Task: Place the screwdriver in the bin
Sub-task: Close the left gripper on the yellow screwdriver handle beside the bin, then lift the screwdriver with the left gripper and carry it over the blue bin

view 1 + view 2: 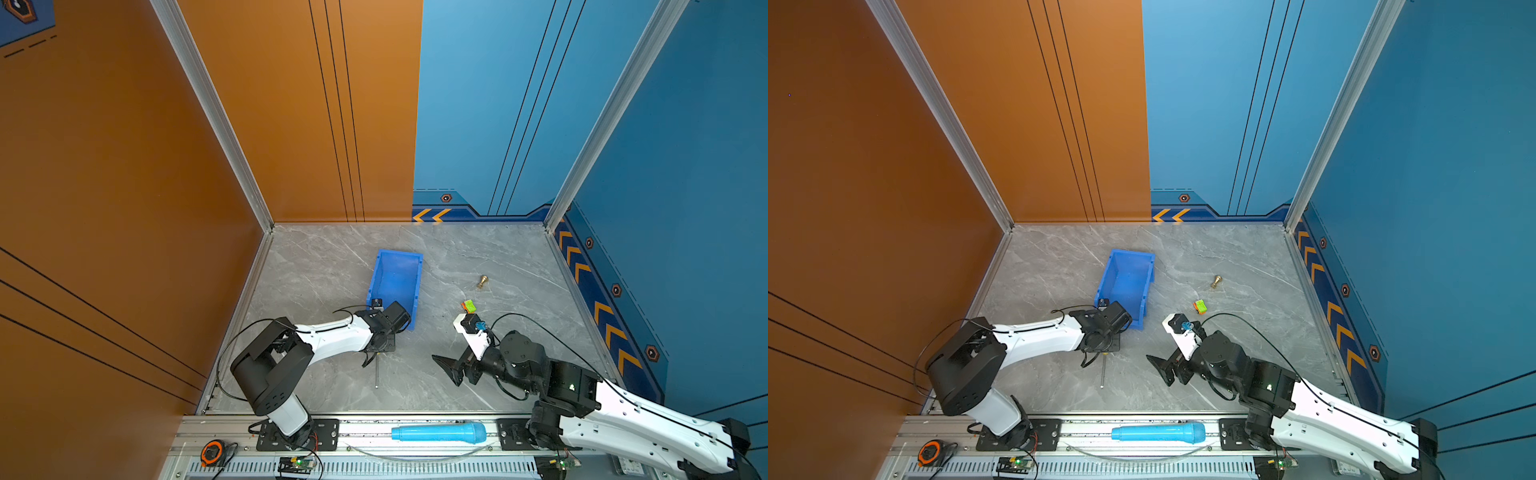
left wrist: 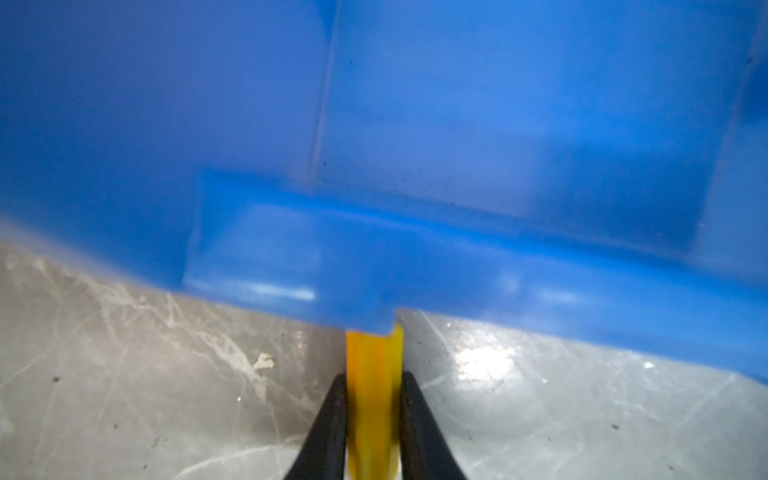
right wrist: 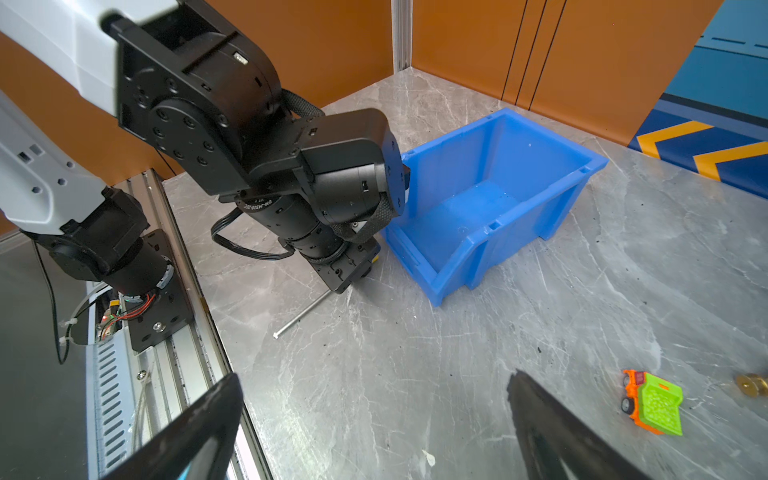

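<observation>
In a top view the left gripper [image 1: 377, 352] points straight down just in front of the bin [image 1: 397, 254], at its lowered lip, over the handle end of the screwdriver [image 1: 377, 374]. The silver shaft lies flat on the table [image 1: 498, 257], running away from the bin. The right gripper [image 1: 451, 370] waits off to the bin's side, well apart. The left wrist view shows the jaws pressed in on the yellow handle from both sides, and the handle's end meets the bin's front lip. Taking it by the handle probably gives the thickest hold and leaves the thin shaft free to trail. In the right wrist view the shaft [image 3: 301, 316] rests on the table, so nothing is lifted yet; the right gripper's own jaws are spread wide and empty, likely parked clear of the bin's mouth.
</observation>
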Robot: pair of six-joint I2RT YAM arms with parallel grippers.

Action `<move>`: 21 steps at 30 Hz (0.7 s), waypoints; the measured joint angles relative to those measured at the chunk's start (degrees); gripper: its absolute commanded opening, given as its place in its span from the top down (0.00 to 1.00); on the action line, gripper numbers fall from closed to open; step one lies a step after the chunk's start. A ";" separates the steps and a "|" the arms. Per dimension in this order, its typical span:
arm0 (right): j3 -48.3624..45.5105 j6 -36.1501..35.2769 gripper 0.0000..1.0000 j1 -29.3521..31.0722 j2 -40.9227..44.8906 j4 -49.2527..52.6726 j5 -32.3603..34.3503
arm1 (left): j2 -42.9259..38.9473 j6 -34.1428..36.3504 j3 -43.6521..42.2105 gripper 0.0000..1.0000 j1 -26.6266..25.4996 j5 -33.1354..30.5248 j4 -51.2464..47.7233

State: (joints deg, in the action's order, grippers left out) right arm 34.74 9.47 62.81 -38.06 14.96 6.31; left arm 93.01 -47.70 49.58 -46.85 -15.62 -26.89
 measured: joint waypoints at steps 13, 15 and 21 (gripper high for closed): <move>-0.66 0.00 0.00 0.00 1.44 0.00 1.16 | -5.92 0.09 -2.56 1.00 -2.27 -0.63 -3.37; -0.66 -0.02 0.00 0.00 1.42 0.00 1.49 | -8.55 0.24 -2.54 1.00 -2.36 -0.66 -4.70; -0.63 -0.22 0.00 -0.24 0.44 -0.11 1.46 | -16.90 1.99 -0.94 1.00 -2.34 -1.18 -8.96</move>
State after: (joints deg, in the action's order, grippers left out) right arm 34.11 9.26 62.57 -37.63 14.85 7.77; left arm 76.12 -45.71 48.64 -49.19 -16.80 -35.86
